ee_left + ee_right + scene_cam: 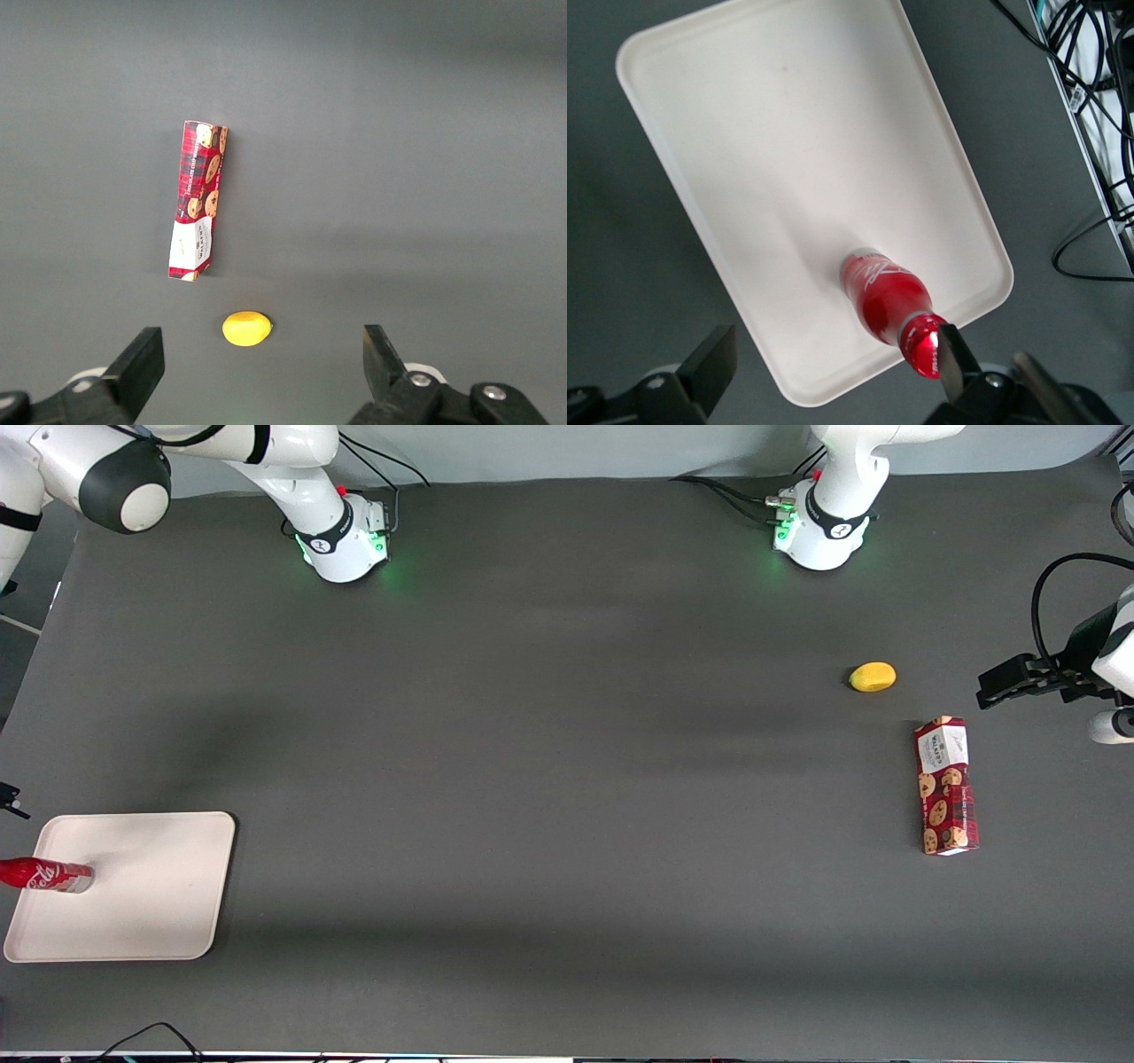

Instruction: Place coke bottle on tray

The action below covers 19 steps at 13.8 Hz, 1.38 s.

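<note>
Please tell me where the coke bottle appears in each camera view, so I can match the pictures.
Front view: the coke bottle stands on the tray, at its edge toward the working arm's end of the table.
Right wrist view: the bottle stands on the tray near its rim, with the open gripper above it.
Left wrist view: not in it.
Shared landmark: the tray.

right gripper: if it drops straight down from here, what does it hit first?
Likely the coke bottle's cap, standing on the tray close by one finger of the open gripper. Miss that and it meets the tray's edge; depth unclear.
</note>
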Motion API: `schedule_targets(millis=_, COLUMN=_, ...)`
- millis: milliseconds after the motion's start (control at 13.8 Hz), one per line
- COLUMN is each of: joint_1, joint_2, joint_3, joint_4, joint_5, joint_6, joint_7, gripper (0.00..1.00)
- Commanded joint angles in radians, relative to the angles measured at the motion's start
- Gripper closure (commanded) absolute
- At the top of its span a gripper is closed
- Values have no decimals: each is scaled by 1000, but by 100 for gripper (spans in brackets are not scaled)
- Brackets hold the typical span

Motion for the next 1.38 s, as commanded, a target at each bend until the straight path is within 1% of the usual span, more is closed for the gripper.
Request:
schedule_targets(millis=0, joint_1=38, joint_2=-136, joint_3=-3, joint_4=-22, joint_5=-151, joint_6=-120, joint_7=150, gripper=0)
schedule_targets(millis=73, joint_1=54, joint_2=-172, joint_3=-3, joint_4=-24, joint_5=-188, joint_6=-174, joint_7=203, gripper=0)
schedule_targets(millis=145, joint_1=70, joint_2=-215, joint_3=-3, joint_4=-28, joint_5=-212, joint_6=-211, joint_7=238, gripper=0)
schedule_targets(millis=291, joint_1=130, joint_2=-346, joint_3=-3, joint_4=-112, joint_5=-264, joint_6=-253, joint_7=341, gripper=0)
schedule_targets(millis=364, joint_1=170, joint_2=-433, joint_3=-3, joint_4=-182, joint_5=-313, joint_6=-256, joint_7=429, gripper=0)
schedule_targets(millis=509, joint_1=239, joint_2=-621, joint_3=14, joint_4=-334, joint_5=-418, joint_6=-283, joint_7=664, gripper=0)
schedule_targets(millis=582, joint_1=230, joint_2=-691, joint_3=84, joint_4=-382, joint_5=-472, joint_6=-303, joint_7=774, gripper=0)
schedule_targets(millis=655, joint_1=197, joint_2=-742, joint_3=151, joint_4=-416, joint_5=-497, joint_6=-325, joint_7=871, gripper=0)
schedule_targets(millis=800, joint_1=111, joint_2=-837, joint_3=344, joint_4=-476, joint_5=-532, joint_6=-368, joint_7=1084, gripper=0)
schedule_targets(millis=873, joint_1=103, joint_2=-885, joint_3=403, joint_4=-505, joint_5=-543, joint_6=-394, joint_7=1198, gripper=0)
schedule_targets(millis=1018, joint_1=98, joint_2=-980, joint_3=493, joint_4=-568, joint_5=-551, joint_6=-441, joint_7=1385, gripper=0)
schedule_targets(millis=1164, joint_1=97, joint_2=-1077, joint_3=573, joint_4=-651, joint_5=-565, joint_6=-457, joint_7=1540, gripper=0)
schedule_targets(millis=1236, joint_1=97, joint_2=-1109, joint_3=596, joint_4=-674, joint_5=-565, joint_6=-463, joint_7=1588, gripper=0)
schedule_targets(millis=1309, joint_1=98, joint_2=-1111, joint_3=612, joint_4=-663, joint_5=-565, joint_6=-469, joint_7=1599, gripper=0)
